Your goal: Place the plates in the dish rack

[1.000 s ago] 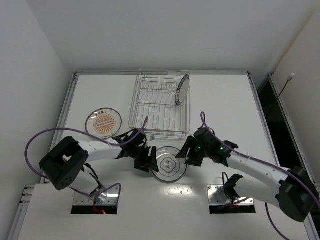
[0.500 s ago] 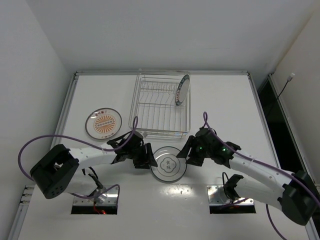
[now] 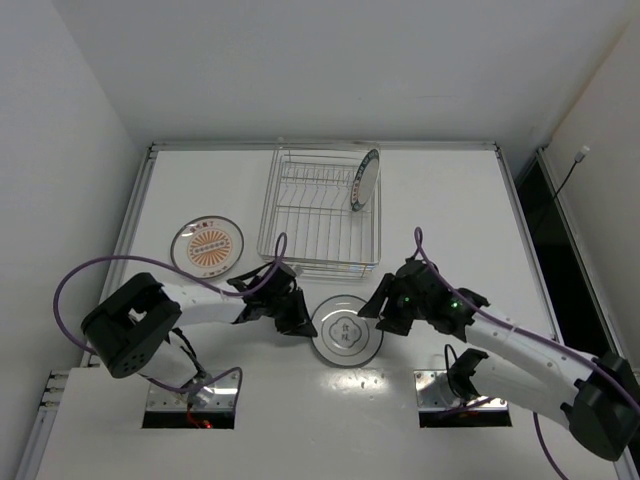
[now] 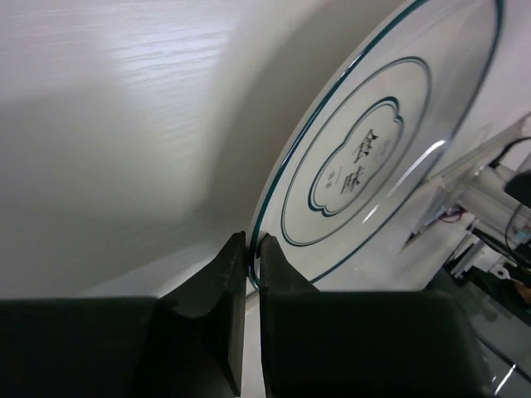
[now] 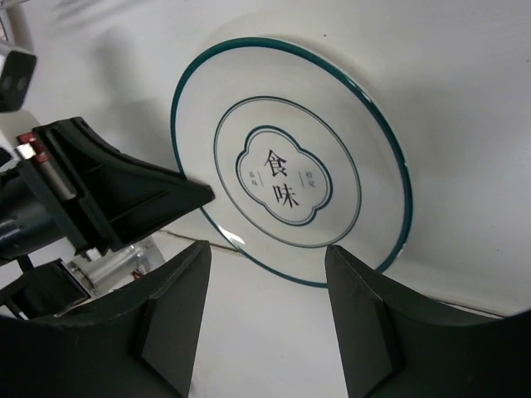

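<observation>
Compared with a second ago, the flower-centre plate (image 3: pixel 347 332) is lying slightly further toward the right edge and the near edge of the bench (image 3: pixel 450 220), and both arms are sitting a little differently around it. The left gripper (image 3: pixel 300 318) is now pressing in at the plate's left rim. In the left wrist view its two fingers (image 4: pixel 224 290) are drawn almost together, pinching the thin green rim between them. The plate is tilting up from the bench surface on that side.

The right gripper (image 3: pixel 378 310) is hovering at the plate's right side. Its fingers (image 5: pixel 178 307) are standing wide apart over the plate, touching nothing.

The plate is sitting near the middle of the bench, just in front of the dish rack (image 3: pixel 310 215). The rack is standing at the middle of the far edge, and a dark-rimmed plate (image 3: pixel 365 180) is leaning upright at its right end. The orange-centre plate (image 3: pixel 207 246) is lying flat toward the left edge, just beside the rack.
</observation>
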Robot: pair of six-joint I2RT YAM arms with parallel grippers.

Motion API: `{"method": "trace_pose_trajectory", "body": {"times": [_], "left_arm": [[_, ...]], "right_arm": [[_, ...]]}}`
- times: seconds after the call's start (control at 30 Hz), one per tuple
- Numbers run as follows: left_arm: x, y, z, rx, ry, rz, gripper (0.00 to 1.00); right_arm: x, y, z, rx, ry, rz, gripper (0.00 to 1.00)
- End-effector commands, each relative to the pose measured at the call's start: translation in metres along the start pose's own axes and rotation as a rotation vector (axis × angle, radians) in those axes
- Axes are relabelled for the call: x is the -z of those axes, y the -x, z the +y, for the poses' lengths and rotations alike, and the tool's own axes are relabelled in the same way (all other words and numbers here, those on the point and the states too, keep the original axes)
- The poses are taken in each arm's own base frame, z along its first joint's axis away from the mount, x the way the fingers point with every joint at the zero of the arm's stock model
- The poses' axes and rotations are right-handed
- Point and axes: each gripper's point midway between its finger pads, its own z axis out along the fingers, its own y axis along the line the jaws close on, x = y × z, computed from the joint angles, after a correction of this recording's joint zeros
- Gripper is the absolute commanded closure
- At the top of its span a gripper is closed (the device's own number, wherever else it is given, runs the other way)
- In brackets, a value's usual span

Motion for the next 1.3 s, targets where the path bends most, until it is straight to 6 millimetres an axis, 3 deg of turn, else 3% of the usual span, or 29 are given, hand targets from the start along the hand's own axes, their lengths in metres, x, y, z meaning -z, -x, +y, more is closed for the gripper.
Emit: {"method": "trace_pose_trajectory", "body": {"times": [0.0,0.03,0.23,0.37,0.43,0.5,0.53,0.6,0.63,0.77,0.93,1.27], "left_arm": [[-0.001,0.006,-0.024,-0.052,-0.049,-0.020,1.00],[-0.001,0.001,-0.019,-0.065,-0.026,-0.009,1.00],[0.016,-0.004,-0.045,-0.125,-0.045,-0.021,1.00],[0.048,-0.006,-0.063,-0.151,-0.053,-0.062,1.00],[0.073,0.003,-0.085,-0.169,-0.102,-0.126,1.00],[0.090,0.007,-0.092,-0.179,-0.090,-0.159,1.00],[0.108,0.014,-0.111,-0.200,-0.133,-0.200,1.00],[0.124,0.019,-0.121,-0.210,-0.135,-0.233,1.00],[0.135,0.023,-0.138,-0.220,-0.174,-0.255,1.00],[0.166,0.038,-0.162,-0.233,-0.237,-0.316,1.00],[0.190,0.047,-0.175,-0.259,-0.252,-0.355,1.00],[0.207,0.062,-0.165,-0.249,-0.238,-0.397,1.00]], "right_arm": [[-0.001,0.004,-0.003,-0.027,-0.007,-0.026,0.46],[-0.001,0.004,-0.003,-0.027,-0.007,-0.026,0.46],[0.013,0.014,0.009,0.003,0.018,-0.070,0.47],[0.042,0.030,0.033,0.090,0.080,-0.158,0.47],[0.053,0.032,0.041,0.117,0.110,-0.174,0.54],[0.065,0.035,0.049,0.153,0.146,-0.195,0.56],[0.068,0.036,0.051,0.168,0.149,-0.199,0.57],[0.074,0.037,0.057,0.215,0.177,-0.209,0.57],[0.075,0.037,0.065,0.236,0.212,-0.210,0.57],[0.075,0.036,0.071,0.274,0.236,-0.206,0.57],[0.081,0.039,0.081,0.309,0.270,-0.221,0.57],[0.099,0.051,0.088,0.316,0.301,-0.303,0.54]]}}
